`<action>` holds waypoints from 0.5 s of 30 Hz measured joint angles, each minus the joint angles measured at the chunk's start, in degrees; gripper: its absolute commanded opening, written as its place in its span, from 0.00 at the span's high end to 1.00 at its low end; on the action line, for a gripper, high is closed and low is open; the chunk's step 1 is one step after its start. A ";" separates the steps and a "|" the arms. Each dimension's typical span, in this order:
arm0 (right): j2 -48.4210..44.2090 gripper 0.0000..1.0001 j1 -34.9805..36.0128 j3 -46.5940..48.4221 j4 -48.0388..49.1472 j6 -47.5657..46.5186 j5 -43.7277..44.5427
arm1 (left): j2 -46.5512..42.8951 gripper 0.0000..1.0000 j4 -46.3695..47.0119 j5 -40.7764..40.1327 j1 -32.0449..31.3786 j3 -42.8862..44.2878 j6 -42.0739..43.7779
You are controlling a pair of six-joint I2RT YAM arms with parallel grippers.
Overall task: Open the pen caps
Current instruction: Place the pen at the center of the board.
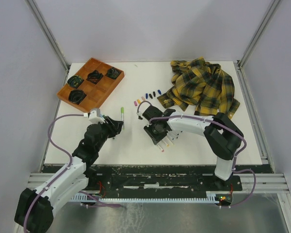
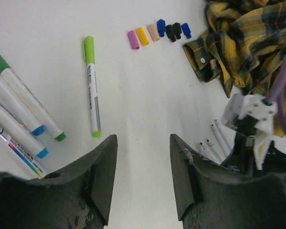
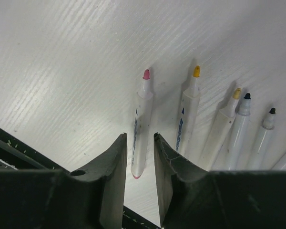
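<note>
Several loose pen caps (image 1: pixel 148 96) in pink, orange, blue and black lie in a row mid-table, also in the left wrist view as the pen caps (image 2: pixel 157 32). A marker with a light green cap (image 2: pixel 88 49) lies apart (image 1: pixel 122 112). More capped markers (image 2: pixel 24 119) lie at the left. My left gripper (image 2: pixel 143 138) (image 1: pixel 119 127) is open over bare table, holding nothing. My right gripper (image 3: pixel 140 136) (image 1: pixel 159 137) is slightly open above a pink-tipped uncapped marker (image 3: pixel 142 119) that rests on the table, the leftmost of several uncapped markers (image 3: pixel 219 124).
An orange compartment tray (image 1: pixel 101 89) with dark coiled items stands at the back left. A yellow plaid shirt (image 1: pixel 201 87) is bunched at the back right, close to the row of caps. The table's near edge (image 3: pixel 19 143) runs just below the right gripper.
</note>
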 measured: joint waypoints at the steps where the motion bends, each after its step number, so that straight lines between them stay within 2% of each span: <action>1: -0.68 0.64 0.00 0.02 -0.07 -0.26 0.00 | 0.81 0.45 0.00 0.02 0.00 -0.02 0.00; 9: -7.02 0.66 -0.50 1.33 -0.94 -4.72 -0.59 | 11.47 0.45 -1.42 -0.17 0.00 2.12 0.07; 15: -8.74 0.66 -3.65 3.93 -2.80 -9.97 -5.92 | 22.43 0.45 -5.22 -1.14 0.00 10.62 2.01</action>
